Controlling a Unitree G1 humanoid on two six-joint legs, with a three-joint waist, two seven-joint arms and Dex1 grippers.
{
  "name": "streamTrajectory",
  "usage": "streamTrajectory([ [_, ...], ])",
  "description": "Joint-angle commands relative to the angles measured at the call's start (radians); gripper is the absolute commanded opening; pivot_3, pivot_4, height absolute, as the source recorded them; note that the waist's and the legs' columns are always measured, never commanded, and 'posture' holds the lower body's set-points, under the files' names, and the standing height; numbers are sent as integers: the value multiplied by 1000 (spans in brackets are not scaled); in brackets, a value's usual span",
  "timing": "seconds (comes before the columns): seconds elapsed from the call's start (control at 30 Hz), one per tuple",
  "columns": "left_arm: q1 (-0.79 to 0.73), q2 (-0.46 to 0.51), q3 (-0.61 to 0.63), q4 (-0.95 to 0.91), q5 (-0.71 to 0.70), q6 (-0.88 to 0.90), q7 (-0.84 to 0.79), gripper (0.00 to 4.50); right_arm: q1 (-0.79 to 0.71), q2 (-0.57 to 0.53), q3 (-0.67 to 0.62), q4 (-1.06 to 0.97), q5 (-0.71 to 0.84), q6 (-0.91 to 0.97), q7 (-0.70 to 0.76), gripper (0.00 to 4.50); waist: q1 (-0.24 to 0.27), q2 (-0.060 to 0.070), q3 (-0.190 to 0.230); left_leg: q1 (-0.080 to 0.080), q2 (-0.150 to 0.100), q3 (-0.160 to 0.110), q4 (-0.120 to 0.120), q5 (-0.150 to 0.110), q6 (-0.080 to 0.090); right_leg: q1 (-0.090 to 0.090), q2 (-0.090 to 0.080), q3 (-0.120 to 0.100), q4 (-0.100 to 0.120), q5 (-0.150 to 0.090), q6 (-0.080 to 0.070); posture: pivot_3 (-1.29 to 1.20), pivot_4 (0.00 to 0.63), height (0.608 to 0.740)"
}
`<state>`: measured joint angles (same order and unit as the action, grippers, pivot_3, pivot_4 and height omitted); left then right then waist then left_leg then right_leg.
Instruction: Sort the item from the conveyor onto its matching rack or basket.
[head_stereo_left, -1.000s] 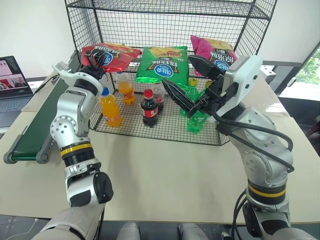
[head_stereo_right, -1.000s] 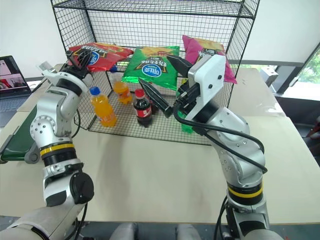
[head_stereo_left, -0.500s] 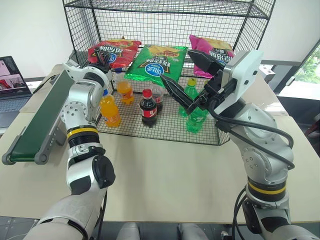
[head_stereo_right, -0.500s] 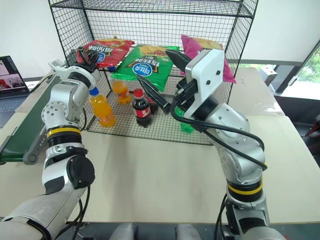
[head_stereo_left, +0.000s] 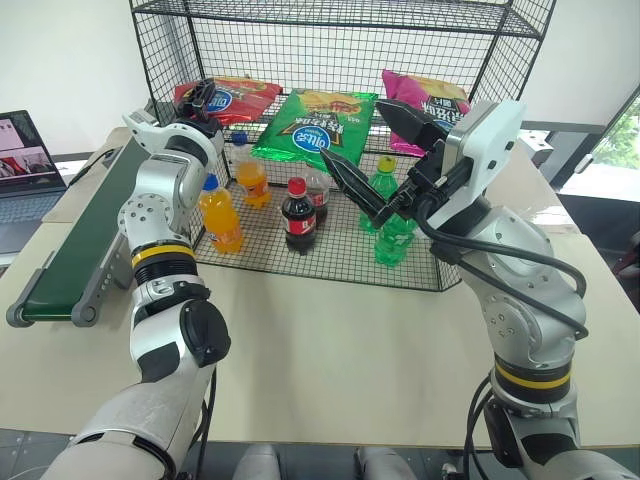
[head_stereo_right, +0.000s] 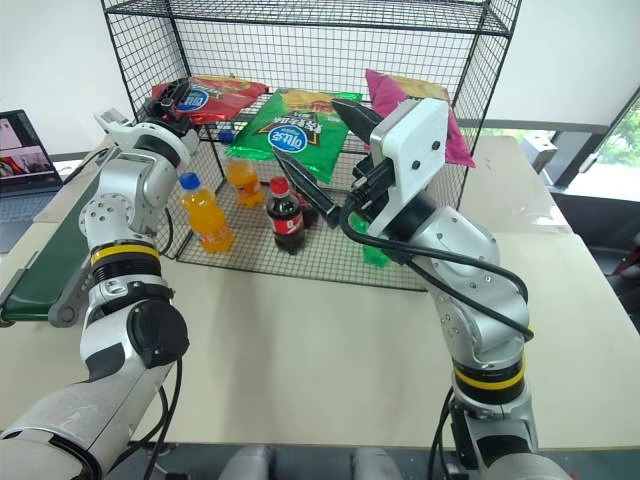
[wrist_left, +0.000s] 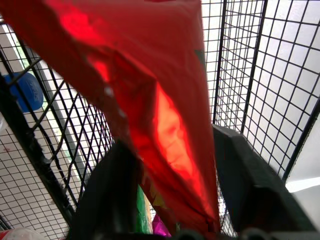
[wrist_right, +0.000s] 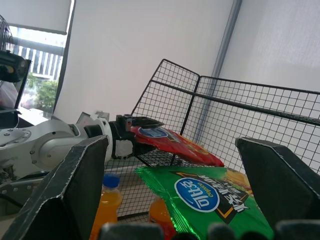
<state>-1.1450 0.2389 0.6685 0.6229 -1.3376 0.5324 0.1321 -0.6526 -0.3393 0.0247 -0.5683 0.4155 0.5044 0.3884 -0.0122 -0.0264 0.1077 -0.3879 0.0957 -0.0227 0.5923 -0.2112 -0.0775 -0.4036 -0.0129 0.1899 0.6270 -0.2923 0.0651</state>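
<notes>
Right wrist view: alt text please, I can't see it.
The left gripper is at the near end of the red bag, which lies on the rack's shelf. A green bag lies beside it, above orange bottles, between the open right gripper's fingers.

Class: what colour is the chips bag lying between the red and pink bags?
Green bag; left eye view.

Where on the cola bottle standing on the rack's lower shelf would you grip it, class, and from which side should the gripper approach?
Grip the cola bottle at its narrow neck just under the red cap, coming in from the open front of the black wire rack. It stands upright with a clear bottle close behind and the orange soda bottle at its side, so the front is probably the freest approach.
</notes>
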Motion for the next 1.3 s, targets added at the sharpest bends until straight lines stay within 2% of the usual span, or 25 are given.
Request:
streamTrajectory([
  [0.03, 12, 2, 14, -120, -28, 38, 30, 4041, -7, 2, -14, -20, 4, -12, -4, 4500, 0, 0, 0, 0, 0, 0, 0, 0, 0, 0, 0, 0, 0, 0, 0, 0, 150, 740],
  [0.07, 30, -3, 14, -159, -41, 56, 48, 4467, -6, 2, -14, -18, 4, -14, -2, 4500, 0, 0, 0, 0, 0, -1, 0, 0, 0, 0, 0, -1, 0, 0, 0, 0, 150, 740],
  [0.4, 214, -28, 12, -510, -225, 146, 284, 4467, -7, 26, -2, 15, 10, -39, 21, 4500, 0, 0, 0, 0, 0, -2, 0, 1, -2, 1, 0, -2, 2, 0, 0, 0, 150, 740],
  [0.53, 291, -7, -14, -616, -295, 164, 339, 4467, -2, 31, 0, 28, 10, -47, 36, 4500, 2, 0, 0, 0, 0, -4, 1, 2, -3, 2, 0, -4, 2, 0, -1, 0, 150, 740],
  [0.63, 368, 51, -48, -701, -371, 227, 330, 4467, 24, 28, -5, 17, 12, -40, 39, 4500, 0, 0, 0, 0, 0, -5, 1, 3, -5, 1, 0, -4, 2, 0, -1, 0, 150, 740],
  [0.77, 527, 205, -119, -796, -373, 356, 245, 4467, 129, -13, -18, -50, 9, -16, 46, 4500, -1, 1, 0, 1, 0, -5, 0, 3, -5, 1, 0, -5, 3, 0, -1, 0, 150, 740],
  [0.87, 629, 287, -168, -839, -272, 376, 158, 4467, 221, -30, -31, -99, 12, 2, 25, 4500, -1, 2, 0, 1, 0, -5, -1, 3, -5, 1, 0, -6, 3, 0, -1, 0, 150, 740],
  [1.0, 735, 362, -306, -912, 70, 275, -5, 4467, 386, -40, -19, -156, -34, -2, -14, 4500, 3, 2, 0, 1, 0, -6, -2, 5, -8, 1, 0, -8, 3, 0, -3, 0, 150, 740],
  [1.13, 870, 469, -655, -950, 571, 48, -209, 4467, 606, -4, -19, -140, -145, -62, -112, 4500, 3, 2, -1, 0, 0, -6, -2, 6, -10, 0, -1, -9, 2, 0, -3, 0, 150, 740],
  [1.2, 910, 452, -708, -921, 680, -40, -269, 4467, 666, 4, -16, -125, -178, -107, -118, 4500, 2, 4, -2, 3, 0, -5, -4, 5, -10, 3, -2, -9, 1, -2, -5, 0, 150, 740],
  [1.3, 937, 396, -762, -846, 819, -169, -319, 4467, 726, 24, -26, -83, -239, -150, -161, 4500, -4, 4, 0, -1, -1, -5, -3, 5, -9, -1, -3, -9, 1, -2, -5, 0, 150, 740],
])
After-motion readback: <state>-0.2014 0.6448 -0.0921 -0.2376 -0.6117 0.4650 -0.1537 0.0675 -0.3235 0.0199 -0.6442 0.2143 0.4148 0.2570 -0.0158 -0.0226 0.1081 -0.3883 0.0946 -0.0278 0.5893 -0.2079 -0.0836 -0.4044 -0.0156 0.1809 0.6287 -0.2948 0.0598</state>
